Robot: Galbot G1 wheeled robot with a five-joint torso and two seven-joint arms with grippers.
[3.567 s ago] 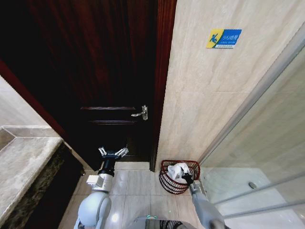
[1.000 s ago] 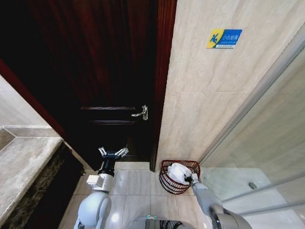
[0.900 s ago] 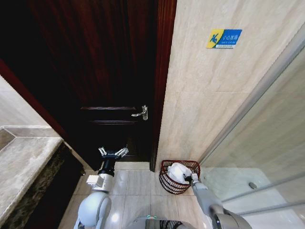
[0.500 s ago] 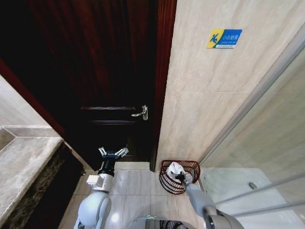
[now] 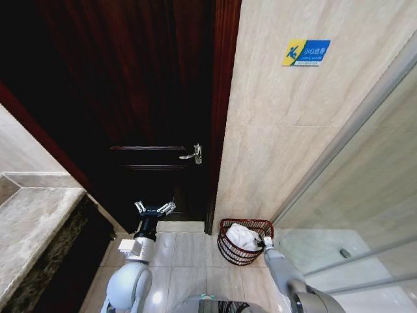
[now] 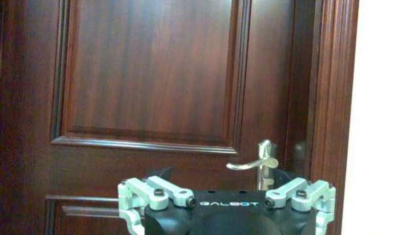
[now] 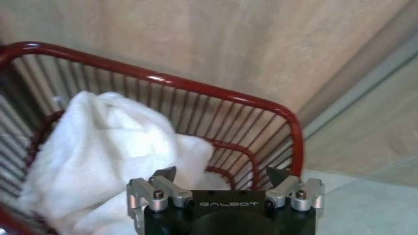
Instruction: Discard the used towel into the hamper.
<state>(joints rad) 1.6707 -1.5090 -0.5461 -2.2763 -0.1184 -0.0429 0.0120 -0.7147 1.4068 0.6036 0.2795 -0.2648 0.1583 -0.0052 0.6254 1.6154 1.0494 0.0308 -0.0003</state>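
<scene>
Beige tiled wall backs the hamper (image 7: 196, 88), towel (image 7: 111, 152) inside under the open, empty right tool (image 7: 222, 176) (left tool (image 5: 154, 208) spread, doorward).

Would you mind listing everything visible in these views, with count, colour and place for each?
towel: one, white, bunched inside the hamper.
hamper: one, dark red wire, on the floor against the beige wall, right of the door.
door: one, dark brown wood, panelled, left of the wall.
door handle: one, silver lever, at the door's right edge.
sign: one, blue and yellow, high on the wall.
countertop: one, grey stone, far left.
glass panel: one, clear, on the right.
left gripper: open, raised in front of the door.
right gripper: open, at the hamper's rim, above the towel.
</scene>
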